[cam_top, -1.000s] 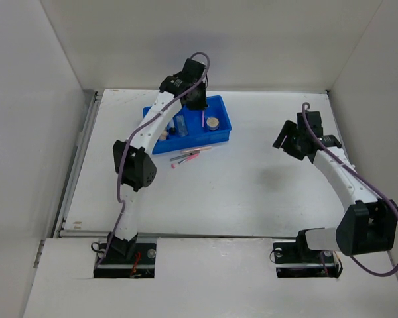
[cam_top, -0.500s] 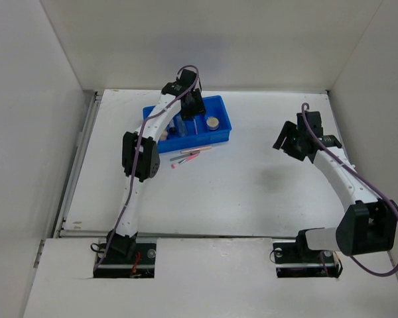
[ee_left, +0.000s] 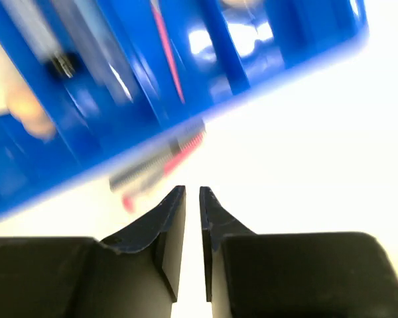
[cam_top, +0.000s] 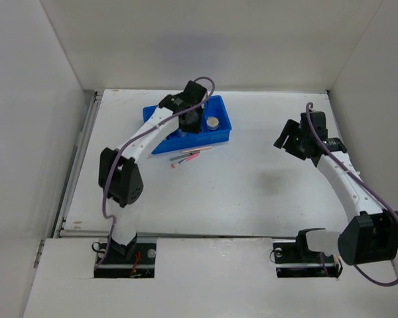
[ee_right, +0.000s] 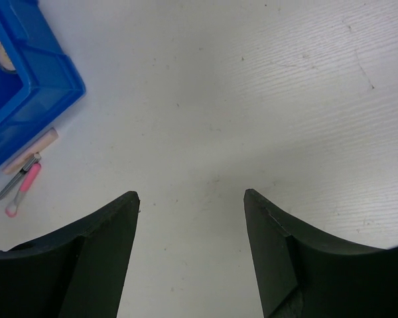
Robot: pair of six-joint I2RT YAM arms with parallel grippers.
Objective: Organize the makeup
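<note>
Sticks [ee_left: 164,162] seemingly lie just beyond left claw [ee_left: 192,193].

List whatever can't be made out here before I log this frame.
1. Top view: the left arm and left gripper cover most of the blue tray; contents there are hidden.
2. Left wrist view: motion blur smears the tray's contents beyond naming.
3. Right wrist view: the left edge cuts off the tray, leaving a corner and part of the compact.
4. Top view: the sticks on the table are too small to name.
</note>
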